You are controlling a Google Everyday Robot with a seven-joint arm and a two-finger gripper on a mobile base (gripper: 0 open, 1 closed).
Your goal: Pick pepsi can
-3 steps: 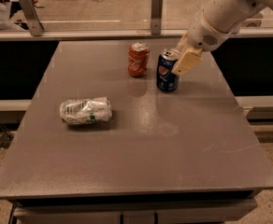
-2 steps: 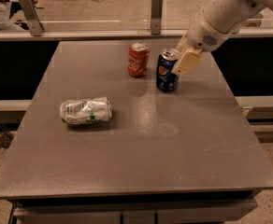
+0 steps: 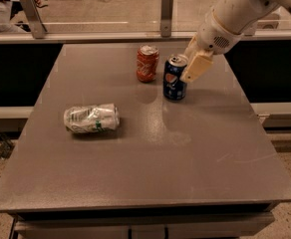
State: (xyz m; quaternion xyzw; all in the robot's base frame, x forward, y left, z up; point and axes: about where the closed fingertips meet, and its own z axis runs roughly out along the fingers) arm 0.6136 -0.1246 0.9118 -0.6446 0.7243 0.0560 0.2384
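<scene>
The pepsi can (image 3: 174,79), dark blue with a round red-white-blue logo and a silver top, stands upright on the grey table (image 3: 150,153) at the back, right of centre. My gripper (image 3: 189,69) comes down from the upper right on the white arm (image 3: 230,19). It sits at the can's upper right side, level with the can's top. Whether it touches the can does not show.
An orange-red can (image 3: 147,63) stands upright just left of and behind the pepsi can. A crushed silver-and-green can (image 3: 91,118) lies on its side at the left middle. A railing with metal posts (image 3: 167,13) runs behind the table's far edge.
</scene>
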